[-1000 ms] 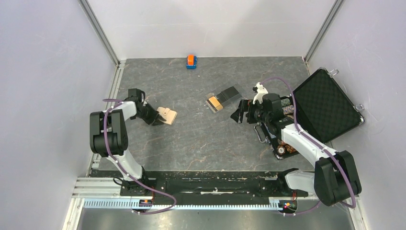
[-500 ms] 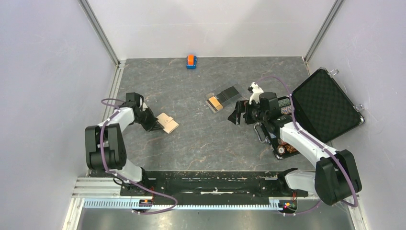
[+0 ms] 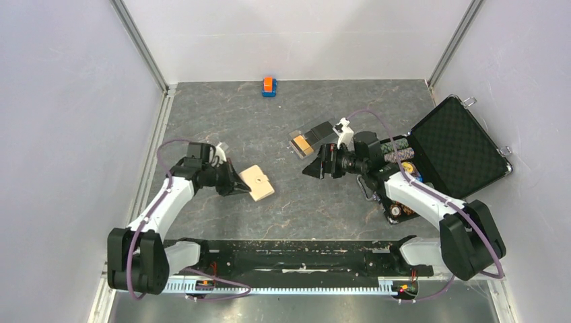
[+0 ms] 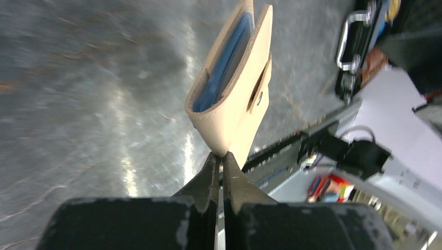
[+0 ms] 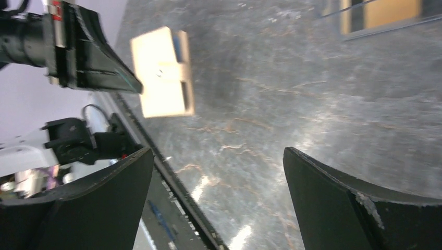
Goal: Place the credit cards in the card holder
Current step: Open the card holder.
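Left end effector (image 3: 244, 183) now pinches the holder (image 3: 259, 182), lifted and carried toward centre; right end effector (image 3: 315, 167), jaws wide, has neared the holder, so handover looks next.

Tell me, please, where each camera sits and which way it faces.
Top: fixed above and behind the arms, looking down on the table; both arms show, left hand shut on the holder, right hand open.
Left wrist: on the left arm, looking along its shut fingers at the holder.
Right wrist: on the right arm, looking between its open fingers across the table at the left hand.
Shared: all three show the holder.
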Tool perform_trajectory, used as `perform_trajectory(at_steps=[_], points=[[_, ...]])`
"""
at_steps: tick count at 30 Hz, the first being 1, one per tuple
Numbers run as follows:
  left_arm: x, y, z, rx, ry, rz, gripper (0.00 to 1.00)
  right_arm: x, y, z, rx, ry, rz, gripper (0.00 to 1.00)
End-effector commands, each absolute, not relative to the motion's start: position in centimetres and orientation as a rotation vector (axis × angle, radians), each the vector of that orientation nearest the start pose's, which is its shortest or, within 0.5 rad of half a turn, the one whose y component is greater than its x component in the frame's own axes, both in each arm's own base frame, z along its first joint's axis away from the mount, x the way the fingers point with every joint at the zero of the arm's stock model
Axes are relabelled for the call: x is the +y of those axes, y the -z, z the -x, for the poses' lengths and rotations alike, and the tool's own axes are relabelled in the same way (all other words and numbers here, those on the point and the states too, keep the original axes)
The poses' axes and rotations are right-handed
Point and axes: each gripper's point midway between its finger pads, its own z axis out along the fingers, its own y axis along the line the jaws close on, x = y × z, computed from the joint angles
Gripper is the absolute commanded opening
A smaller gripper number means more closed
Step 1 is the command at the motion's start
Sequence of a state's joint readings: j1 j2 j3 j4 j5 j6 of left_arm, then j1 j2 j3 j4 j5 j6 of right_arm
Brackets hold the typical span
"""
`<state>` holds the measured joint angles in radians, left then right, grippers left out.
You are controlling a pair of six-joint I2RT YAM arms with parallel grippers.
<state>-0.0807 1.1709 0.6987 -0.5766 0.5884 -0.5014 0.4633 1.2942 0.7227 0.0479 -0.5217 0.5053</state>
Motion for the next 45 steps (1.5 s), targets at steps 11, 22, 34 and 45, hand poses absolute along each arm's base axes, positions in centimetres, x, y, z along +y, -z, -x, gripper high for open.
perform_trajectory(at_steps=[11, 22, 34, 45], points=[[-22.7, -16.2, -16.3, 2.453, 1.425, -0.226, 0.02, 30.2, -15.7, -21.4, 2.113, -1.553, 0.376, 0.98], [-24.9, -18.1, -14.6, 2.380, 1.555, -0.349, 0.02, 32.4, -17.2, -18.8, 2.026, -1.753, 0.424, 0.83], [-24.9, -17.5, -15.6, 2.307, 1.566, -0.150, 0.93, 32.6, -19.1, -19.5, 1.964, -1.746, 0.390, 0.00], [-26.0, -20.3, -14.9, 2.113, 1.781, -0.210, 0.65, 32.7, -21.9, -19.4, 1.870, -1.857, 0.314, 0.01]])
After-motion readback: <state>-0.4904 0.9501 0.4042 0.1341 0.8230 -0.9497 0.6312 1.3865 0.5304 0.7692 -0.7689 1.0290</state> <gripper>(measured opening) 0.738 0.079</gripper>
